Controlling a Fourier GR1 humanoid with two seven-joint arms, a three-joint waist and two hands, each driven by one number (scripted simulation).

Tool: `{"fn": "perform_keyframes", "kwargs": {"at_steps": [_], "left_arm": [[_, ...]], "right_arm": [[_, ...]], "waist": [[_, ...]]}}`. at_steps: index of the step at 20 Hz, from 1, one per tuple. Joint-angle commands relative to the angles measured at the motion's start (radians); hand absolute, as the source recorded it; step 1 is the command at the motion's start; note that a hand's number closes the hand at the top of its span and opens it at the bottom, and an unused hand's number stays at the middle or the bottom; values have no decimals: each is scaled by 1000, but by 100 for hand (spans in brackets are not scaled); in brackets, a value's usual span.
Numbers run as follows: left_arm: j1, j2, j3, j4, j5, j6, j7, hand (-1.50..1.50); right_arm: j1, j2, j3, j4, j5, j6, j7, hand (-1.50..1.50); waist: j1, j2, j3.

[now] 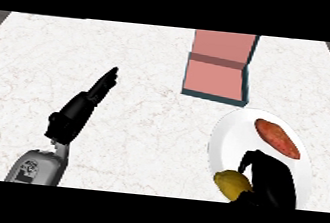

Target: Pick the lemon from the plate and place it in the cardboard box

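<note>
the white plate (225, 134) lies on the pale marbled counter (143, 61), and everything else can be placed from it. at the plate's near rim sits the yellow lemon (231, 184), on the side of the plate toward the middle of the counter. the right hand (269, 179) is over the plate's near half, just beside the lemon and touching it; its black fingers bend over the top and far side of the fruit, with one finger or the thumb arching up beyond it. the lemon's near yellow face is still plain to see, so the hand half covers it, and the hand looks to be closing round it. whether the lemon is lifted off the plate or resting on it cannot be told from this angle.

on the far half of the plate lies a reddish-orange sweet potato (277, 138), set slantwise and apart from the hand.

just beyond the plate's far rim stands the box (217, 77), open at the top, pinkish inside with a darker blue-grey outer edge.

well away from the plate, across the counter, the left hand (83, 105) shows with its fingers straight and together, grasping nothing, pointing away toward the counter's far side, its grey forearm (38, 167) below it.
</note>
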Motion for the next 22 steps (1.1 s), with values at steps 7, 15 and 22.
{"fn": "perform_keyframes", "kwargs": {"at_steps": [7,15,22], "left_arm": [[-30,-14,-10,-16,2,-14,31,0],[-33,-20,19,58,-25,-3,-15,0],[-4,-10,27,39,-23,-18,-34,0]], "right_arm": [[-464,193,171,230,120,115,-70,150],[-525,244,219,39,215,165,18,150],[-643,245,279,-205,116,250,168,150]], "waist": [[35,15,11],[0,10,11],[2,8,11]]}}
